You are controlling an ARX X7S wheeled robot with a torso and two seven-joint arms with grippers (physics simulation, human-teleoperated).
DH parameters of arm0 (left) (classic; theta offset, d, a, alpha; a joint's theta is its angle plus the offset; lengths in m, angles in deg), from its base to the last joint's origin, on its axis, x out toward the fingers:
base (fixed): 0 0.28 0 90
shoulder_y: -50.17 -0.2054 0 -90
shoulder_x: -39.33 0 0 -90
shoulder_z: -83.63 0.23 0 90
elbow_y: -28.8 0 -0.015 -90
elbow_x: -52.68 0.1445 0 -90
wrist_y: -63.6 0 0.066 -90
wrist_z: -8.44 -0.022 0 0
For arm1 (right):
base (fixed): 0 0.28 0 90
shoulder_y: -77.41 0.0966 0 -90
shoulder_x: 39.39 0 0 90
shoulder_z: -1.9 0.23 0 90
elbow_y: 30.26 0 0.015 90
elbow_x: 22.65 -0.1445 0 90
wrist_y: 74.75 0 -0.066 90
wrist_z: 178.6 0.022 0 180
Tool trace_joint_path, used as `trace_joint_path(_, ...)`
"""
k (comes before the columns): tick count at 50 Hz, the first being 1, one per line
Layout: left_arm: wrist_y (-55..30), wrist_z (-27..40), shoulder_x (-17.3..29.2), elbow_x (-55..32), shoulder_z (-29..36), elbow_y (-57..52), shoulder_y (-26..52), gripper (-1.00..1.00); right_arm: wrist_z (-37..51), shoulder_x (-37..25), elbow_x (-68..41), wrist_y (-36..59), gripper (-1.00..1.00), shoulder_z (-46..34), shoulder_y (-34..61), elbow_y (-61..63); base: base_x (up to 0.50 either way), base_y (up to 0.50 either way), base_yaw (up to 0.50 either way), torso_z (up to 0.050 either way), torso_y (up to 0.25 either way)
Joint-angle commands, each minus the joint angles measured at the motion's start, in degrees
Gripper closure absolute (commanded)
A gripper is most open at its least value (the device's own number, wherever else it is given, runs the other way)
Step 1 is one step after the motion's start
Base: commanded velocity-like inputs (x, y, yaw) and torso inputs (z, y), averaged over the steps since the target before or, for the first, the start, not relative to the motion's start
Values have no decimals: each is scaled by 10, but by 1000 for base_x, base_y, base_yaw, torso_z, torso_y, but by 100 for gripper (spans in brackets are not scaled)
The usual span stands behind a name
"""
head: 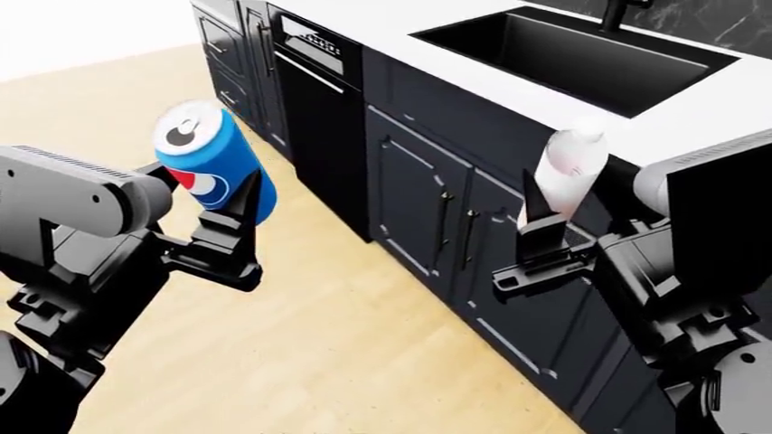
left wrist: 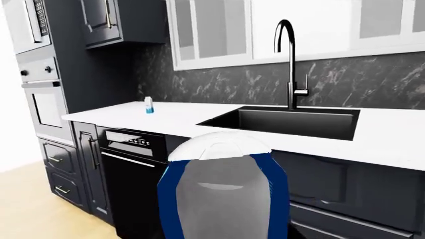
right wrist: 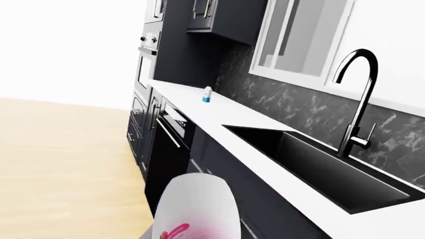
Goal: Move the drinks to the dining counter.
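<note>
In the head view, my left gripper [head: 221, 192] is shut on a blue cola can [head: 208, 155] and holds it upright over the wooden floor. The can [left wrist: 222, 194] fills the near part of the left wrist view. My right gripper [head: 555, 201] is shut on a white bottle [head: 570, 161], held in front of the dark cabinets. The bottle's pink label [right wrist: 196, 211] shows in the right wrist view. A small white-and-blue milk carton [left wrist: 149, 105] stands on the white worktop [left wrist: 186, 117], far from both grippers; it also shows as the carton [right wrist: 207, 94]. The dining counter is out of view.
A black sink [head: 579, 54] with a tall black faucet [left wrist: 290, 59] is set in the worktop. Below it are dark panelled cabinets [head: 422, 199] and a dishwasher [head: 314, 117]. A wall oven [left wrist: 43, 99] stands at the worktop's end. A wood floor [head: 338, 362] lies in front.
</note>
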Motion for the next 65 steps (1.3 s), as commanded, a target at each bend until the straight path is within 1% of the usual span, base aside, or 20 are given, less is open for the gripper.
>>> trace_joint_path(1, 4, 4, 0, -2, 1, 2, 3, 100, -2, -2, 13, 0, 100, 6, 3, 2, 0, 0, 500, 0, 0)
trace_joint_path(21, 8, 7, 4, -6, 3, 2, 4, 100, 1, -9, 12, -7, 100, 8, -6, 7, 0, 0, 500, 0, 1)
trace_joint_path(36, 10, 7, 5, -7, 6, 5, 9, 100, 7, -5, 5, -2, 100, -4, 14, 1, 0, 0, 500, 1, 1)
trace_joint_path(65, 21, 3, 9, 1, 7, 2, -6, 100, 11, -12, 2, -5, 100, -10, 10, 3, 0, 0, 500, 0, 1)
